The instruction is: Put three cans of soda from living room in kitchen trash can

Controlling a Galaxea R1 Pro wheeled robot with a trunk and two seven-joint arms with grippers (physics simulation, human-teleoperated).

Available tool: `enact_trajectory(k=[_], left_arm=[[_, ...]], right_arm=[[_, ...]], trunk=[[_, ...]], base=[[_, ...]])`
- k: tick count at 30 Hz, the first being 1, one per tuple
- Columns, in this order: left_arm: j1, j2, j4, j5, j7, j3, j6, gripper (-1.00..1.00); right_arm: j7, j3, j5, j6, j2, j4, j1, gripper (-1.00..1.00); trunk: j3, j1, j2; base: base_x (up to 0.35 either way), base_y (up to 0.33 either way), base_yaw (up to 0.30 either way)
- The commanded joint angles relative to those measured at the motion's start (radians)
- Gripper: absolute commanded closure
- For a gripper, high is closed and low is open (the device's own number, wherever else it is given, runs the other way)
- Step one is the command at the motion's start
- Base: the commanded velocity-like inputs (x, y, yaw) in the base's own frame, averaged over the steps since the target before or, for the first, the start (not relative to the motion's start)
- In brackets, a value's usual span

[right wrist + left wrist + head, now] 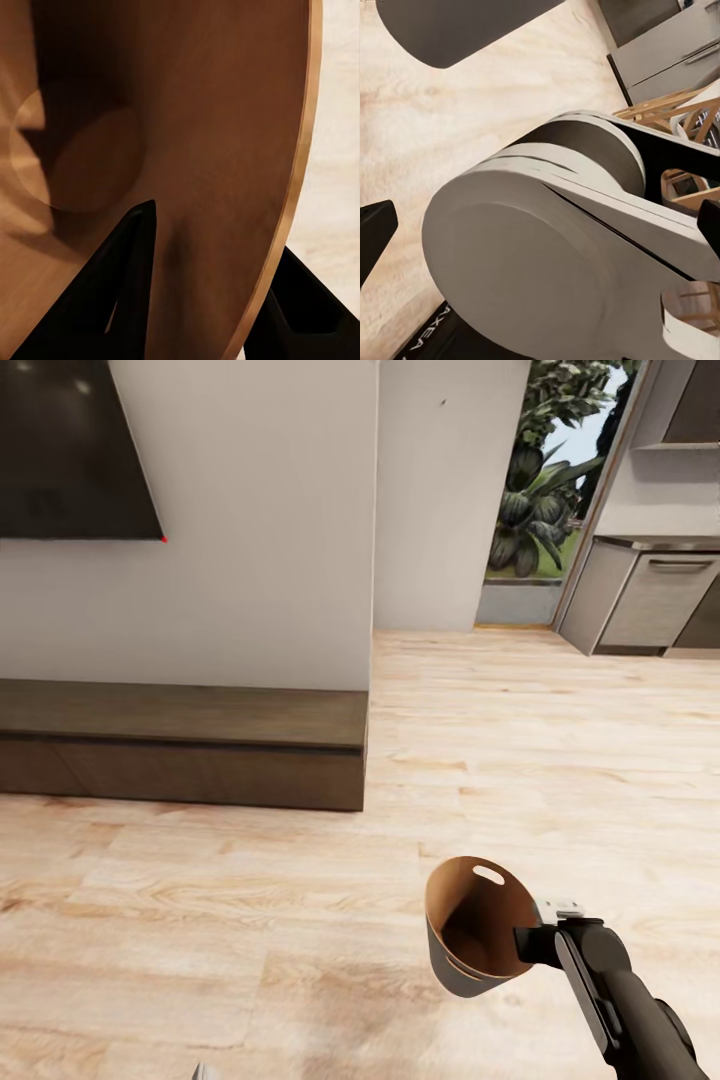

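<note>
Now I carry the tash can (470, 940) in my right gripper (530, 945), its fingers (112, 300) clamped over the rim, one inside and one outside. It hangs tilted above the wood floor (250, 920), and I see no soda in it. My left gripper is open. I judge the task far from finished.

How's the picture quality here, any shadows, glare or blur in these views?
Head view: even, soft light, faint shadow on the floor under the bin. Right wrist view: bin interior dark and shaded, pincer fingers in silhouette. Left wrist view: close grey robot parts look soft.
</note>
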Motion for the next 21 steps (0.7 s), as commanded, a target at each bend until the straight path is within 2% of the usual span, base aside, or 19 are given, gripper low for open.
enact_trajectory(k=[1, 21], left_arm=[[0.0, 0.0, 0.0, 0.0, 0.0, 0.0, 0.0, -1.0], [0.0, 0.0, 0.0, 0.0, 0.0, 0.0, 0.0, -1.0]], right_arm=[[0.0, 0.0, -0.012, 0.0, 0.0, 0.0, 0.0, 1.0], [0.0, 0.0, -0.013, 0.0, 0.002, 0.0, 0.0, 1.0]], trunk=[[0.002, 0.0, 0.0], [0.034, 0.0, 0.0]], base=[[0.0, 0.0, 0.0], [0.0, 0.0, 0.0]])
